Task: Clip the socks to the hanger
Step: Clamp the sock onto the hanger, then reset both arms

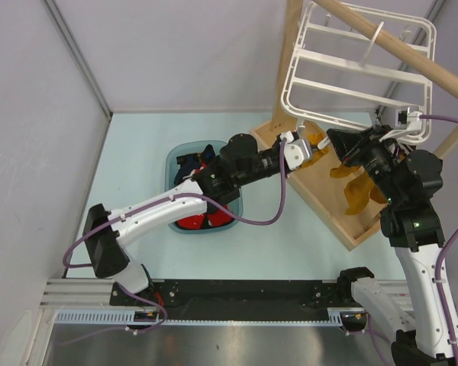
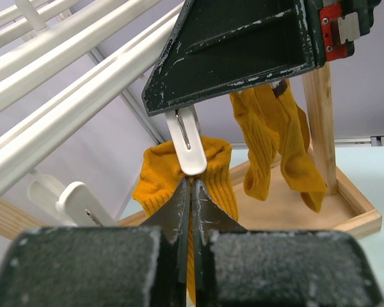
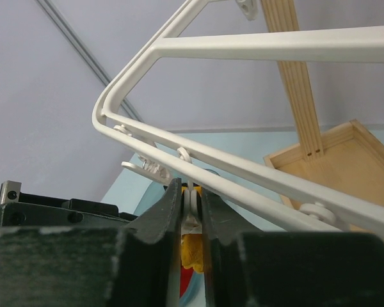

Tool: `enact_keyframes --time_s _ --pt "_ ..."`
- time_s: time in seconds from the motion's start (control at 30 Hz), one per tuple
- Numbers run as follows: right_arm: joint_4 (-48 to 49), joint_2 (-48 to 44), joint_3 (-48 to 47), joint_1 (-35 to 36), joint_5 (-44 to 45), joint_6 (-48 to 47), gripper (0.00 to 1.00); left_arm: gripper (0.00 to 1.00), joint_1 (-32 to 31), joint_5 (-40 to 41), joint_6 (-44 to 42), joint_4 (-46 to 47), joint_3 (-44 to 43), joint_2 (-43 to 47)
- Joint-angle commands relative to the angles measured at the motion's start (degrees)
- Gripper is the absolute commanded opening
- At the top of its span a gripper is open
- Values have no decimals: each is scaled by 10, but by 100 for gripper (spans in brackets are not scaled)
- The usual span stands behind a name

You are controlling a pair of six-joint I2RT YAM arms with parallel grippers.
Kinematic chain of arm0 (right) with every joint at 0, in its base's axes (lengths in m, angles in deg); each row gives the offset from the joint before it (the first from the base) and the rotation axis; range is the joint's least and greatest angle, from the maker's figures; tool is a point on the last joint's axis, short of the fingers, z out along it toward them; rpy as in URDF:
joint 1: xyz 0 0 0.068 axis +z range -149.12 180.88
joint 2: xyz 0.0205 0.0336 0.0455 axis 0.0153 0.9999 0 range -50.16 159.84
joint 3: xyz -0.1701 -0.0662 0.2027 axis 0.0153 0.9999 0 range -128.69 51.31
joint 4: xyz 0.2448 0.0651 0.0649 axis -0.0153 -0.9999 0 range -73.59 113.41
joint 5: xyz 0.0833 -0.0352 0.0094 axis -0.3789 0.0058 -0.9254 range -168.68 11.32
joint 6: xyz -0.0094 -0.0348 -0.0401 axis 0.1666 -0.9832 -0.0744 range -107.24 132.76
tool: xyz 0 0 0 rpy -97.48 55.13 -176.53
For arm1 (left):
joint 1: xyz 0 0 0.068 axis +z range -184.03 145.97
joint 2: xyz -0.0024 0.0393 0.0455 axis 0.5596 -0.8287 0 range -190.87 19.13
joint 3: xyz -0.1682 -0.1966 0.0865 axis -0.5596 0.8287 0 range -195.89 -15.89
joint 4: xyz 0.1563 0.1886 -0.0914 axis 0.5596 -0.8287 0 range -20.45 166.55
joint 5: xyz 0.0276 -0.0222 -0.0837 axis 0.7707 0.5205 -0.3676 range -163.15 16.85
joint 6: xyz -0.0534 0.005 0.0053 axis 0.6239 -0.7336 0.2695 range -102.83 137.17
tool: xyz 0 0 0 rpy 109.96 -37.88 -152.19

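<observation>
The white hanger hangs from a wooden rod. My left gripper is shut on a mustard sock and holds its top edge up against a white clip; in the left wrist view the fingertips pinch the fabric right under that clip. My right gripper is just opening on the same clip, letting go of its handles under the hanger's front bar. A bit of the sock shows below the clip. Other mustard socks hang clipped further right, also seen from above.
A teal basin with red and navy socks sits under my left arm. The wooden rack's base tray lies under the hanger, its post behind the hanging socks. A spare clip dangles to the left.
</observation>
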Motion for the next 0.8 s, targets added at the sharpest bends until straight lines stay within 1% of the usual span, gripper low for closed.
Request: enact_keyframes --time_s 0.0,0.07,0.1,0.17,0.2,0.27,0.3,0.37,0.4,0.47,0.5,0.57,0.6,0.67,0.7,0.77 --pt "1 1 -13 1 -26 8 28 0 -6 5 5 33 -26 -5" --pt "1 -1 -13 1 -26 6 43 0 -6 5 6 34 -26 -5" --pt "1 -2 -13 1 -26 5 55 0 -6 5 6 34 -25 -5" --pt "-2 -8 -13 0 -25 4 62 0 -6 5 8 35 -22 -6" --pt "-2 -9 -13 1 -24 2 68 1 -6 5 9 36 -21 -6" --pt "-3 -17 -13 0 -23 -2 71 5 -6 3 12 39 -19 -5" --pt "-3 -20 -13 0 -19 -8 74 15 -6 2 16 39 -17 -5" --pt "-5 -29 -13 0 -13 -14 77 22 -6 0 21 42 -12 -1" --pt "-11 -34 -13 0 -4 -18 79 27 -6 -1 27 42 -11 1" --pt "-17 -46 -13 0 5 -32 81 32 -6 4 31 49 3 10" --pt "-24 -51 -13 0 13 -37 83 39 -6 5 37 54 10 21" --pt "-31 -65 -13 0 23 -53 85 47 -6 17 40 67 34 35" --pt "-39 -71 -13 0 33 -60 87 56 -6 22 44 69 43 51" --pt "-46 -81 -13 0 43 -76 89 67 -6 42 50 76 74 69" --pt "-55 -93 -13 0 57 -82 91 76 -6 51 56 76 86 81" --pt "-65 -104 -13 0 76 -96 97 84 -5 86 63 75 123 117"
